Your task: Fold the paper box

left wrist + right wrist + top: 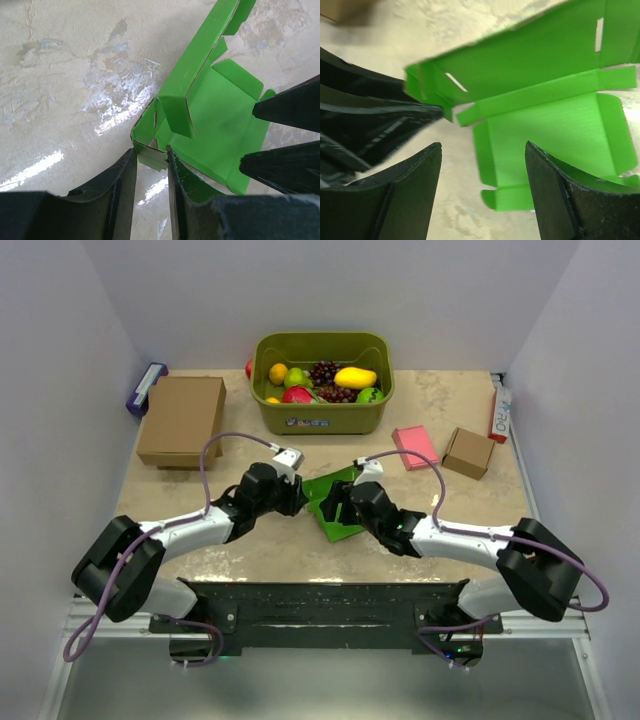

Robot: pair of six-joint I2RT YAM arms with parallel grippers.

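Note:
The paper box (338,508) is a bright green creased sheet, partly folded, lying at the table's middle between both arms. In the left wrist view one long wall (200,65) stands up over the flat base. My left gripper (297,496) is at the box's left corner, its jaws nearly together, pinching a small corner flap (150,156) between the tips (150,152). My right gripper (338,502) is wide open over the box's near side (482,147), holding nothing. Its fingers (287,167) show at the right of the left wrist view.
An olive basket (320,422) of fruit stands at the back centre. A large brown cardboard box (182,420) lies back left, with a purple item (146,388) beside it. A pink flat box (414,446), a small brown box (468,452) and a red-white pack (500,412) lie back right.

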